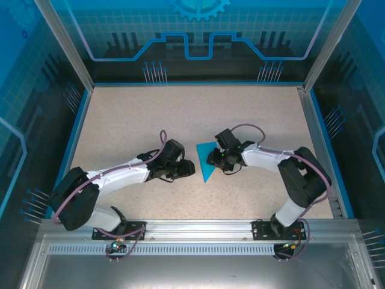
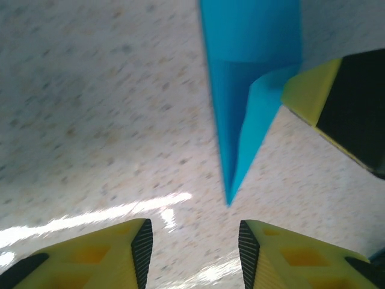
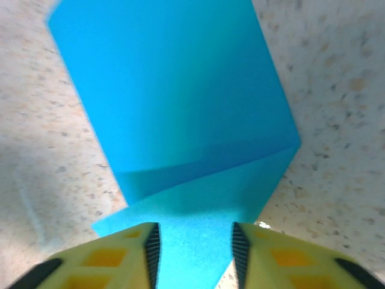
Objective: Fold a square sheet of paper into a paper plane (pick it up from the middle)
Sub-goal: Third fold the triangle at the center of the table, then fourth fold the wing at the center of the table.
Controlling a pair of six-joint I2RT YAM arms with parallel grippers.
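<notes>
Half-folded blue paper (image 1: 206, 164) lying flat mid-table with a gripper on each side

The left gripper (image 2: 195, 253) has its yellow fingers spread with nothing between them, just bare speckled table (image 2: 108, 108). The paper's sharp tip points at that gap and stops a bit short. The right gripper (image 3: 195, 253) sits over one edge of the paper, jaws apart too. Blue shows in the gap, not pinched as far as I can see. A crease runs across the sheet.

Paper plane (image 3: 180, 102): matte, smooth paper, crisp creases. Table (image 1: 132, 120): speckled, stone-like, faint glossy glare.
</notes>
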